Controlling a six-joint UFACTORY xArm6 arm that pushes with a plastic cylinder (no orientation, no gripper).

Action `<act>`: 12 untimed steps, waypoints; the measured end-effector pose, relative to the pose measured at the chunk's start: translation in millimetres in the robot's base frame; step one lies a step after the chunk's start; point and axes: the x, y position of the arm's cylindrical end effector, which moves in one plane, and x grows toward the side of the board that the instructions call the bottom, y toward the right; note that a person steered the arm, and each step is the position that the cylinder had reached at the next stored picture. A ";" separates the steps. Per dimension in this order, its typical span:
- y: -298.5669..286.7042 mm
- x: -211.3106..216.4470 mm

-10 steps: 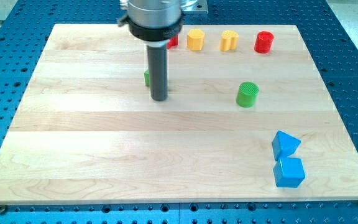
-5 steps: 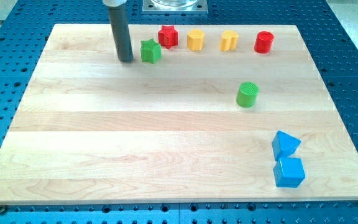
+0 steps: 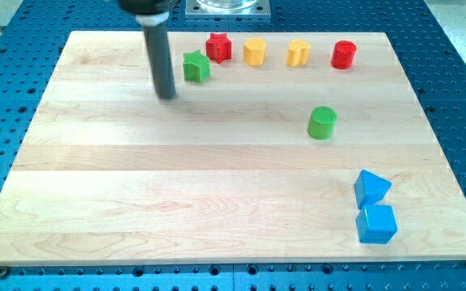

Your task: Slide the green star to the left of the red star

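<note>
Green star (image 3: 196, 66): small green star-shaped block, lying flat on the wooden board, intact. Position relative to the red star: toward the view's left and slightly toward the view's bottom, just beside it; contact between them cannot be confirmed.

Red star (image 3: 218, 47): small red star-shaped block, lying flat, near the board's edge at the view's top.

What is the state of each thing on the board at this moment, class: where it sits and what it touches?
my tip: on the board, left of and below the green star, apart from it.
green star: lower left of the red star, close by.
red star: top row, leftmost.
yellow blocks: top row, apart.
red cylinder: top row, rightmost.
green cylinder: alone, mid-board.
blue blocks: lower right, touching.
</note>
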 end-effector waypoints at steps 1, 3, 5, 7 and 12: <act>82.6 -6.5; 80.3 -71.4; 29.7 -56.5; -5.2 -107.6; -15.6 -137.8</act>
